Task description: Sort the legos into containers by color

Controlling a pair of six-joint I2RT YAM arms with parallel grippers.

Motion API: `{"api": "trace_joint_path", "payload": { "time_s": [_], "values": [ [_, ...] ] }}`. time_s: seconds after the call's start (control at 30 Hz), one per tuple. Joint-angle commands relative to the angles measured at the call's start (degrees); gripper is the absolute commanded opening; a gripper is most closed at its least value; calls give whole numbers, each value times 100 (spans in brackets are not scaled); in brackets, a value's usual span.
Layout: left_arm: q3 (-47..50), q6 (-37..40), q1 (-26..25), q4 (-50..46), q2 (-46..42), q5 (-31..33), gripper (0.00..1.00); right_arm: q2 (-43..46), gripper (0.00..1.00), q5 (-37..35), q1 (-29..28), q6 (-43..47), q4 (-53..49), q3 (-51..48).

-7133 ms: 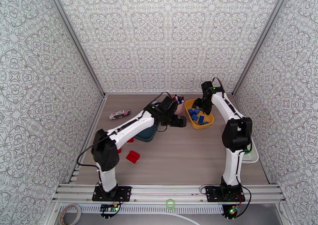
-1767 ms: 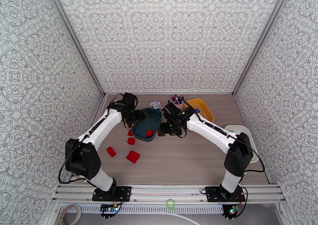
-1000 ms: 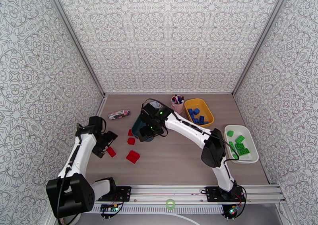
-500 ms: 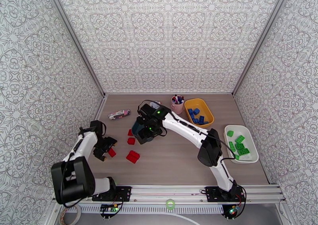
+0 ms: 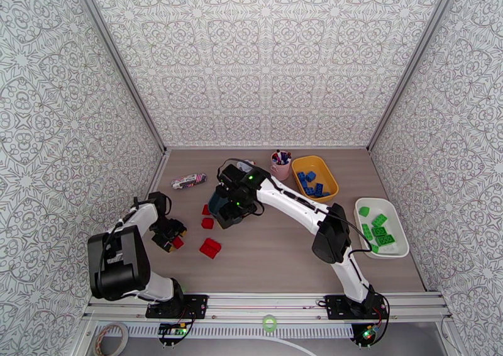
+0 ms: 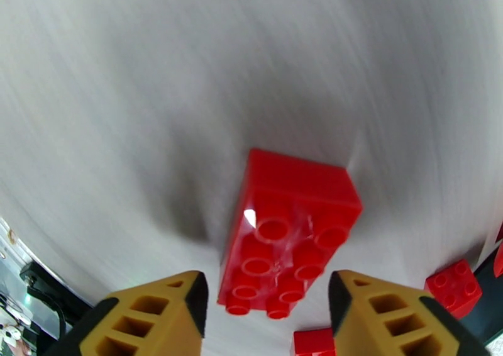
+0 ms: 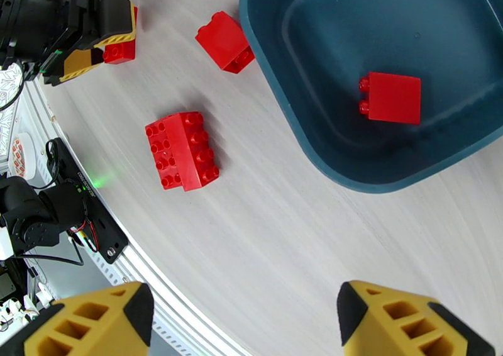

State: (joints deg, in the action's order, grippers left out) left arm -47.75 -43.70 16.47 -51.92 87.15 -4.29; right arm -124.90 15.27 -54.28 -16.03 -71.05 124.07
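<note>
Blue bricks [image 5: 311, 183] are in the yellow tray [image 5: 322, 163], green bricks [image 5: 379, 221] in the white tray [image 5: 393, 250], one red brick [image 7: 393, 97] in the dark teal tray [image 7: 327, 30]; more red bricks [image 5: 207, 223] wait beside it, one between the open fingers of the left gripper [image 6: 267, 300], the right gripper [image 7: 245, 313] wide and empty.

Up top, the fixed camera sits high behind the arm bases [image 5: 178, 305] and looks down and forward over the whole surface [image 5: 283, 250], with the patterned walls [image 5: 264, 55] closing it in. The left wrist camera is right down low, peering past its own fingertips [image 6: 157, 313] at a red brick [image 6: 289, 238] that looms large. The right wrist camera hangs higher and looks down on the teal tray [image 7: 327, 156]. It also catches that same brick, tiny in its top-left corner, between the fingers of the left hand [image 7: 110, 43]. The overhead view covers both patches.
</note>
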Motion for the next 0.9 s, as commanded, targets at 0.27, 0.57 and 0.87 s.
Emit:
{"api": "trace_joint_path", "payload": {
  "time_s": [0.27,0.57,0.87],
  "values": [
    [58,281,51,213,137,-133,39,52,80,-179,108,-204,13,-24],
    [-520,464,-233,-202,-353,-415,33,106,78,-200,514,-758,158,-171],
    [-1997,734,-1259,-819,-310,-667,32,243,82,-33,1025,-1157,271,-262]
  ]
}}
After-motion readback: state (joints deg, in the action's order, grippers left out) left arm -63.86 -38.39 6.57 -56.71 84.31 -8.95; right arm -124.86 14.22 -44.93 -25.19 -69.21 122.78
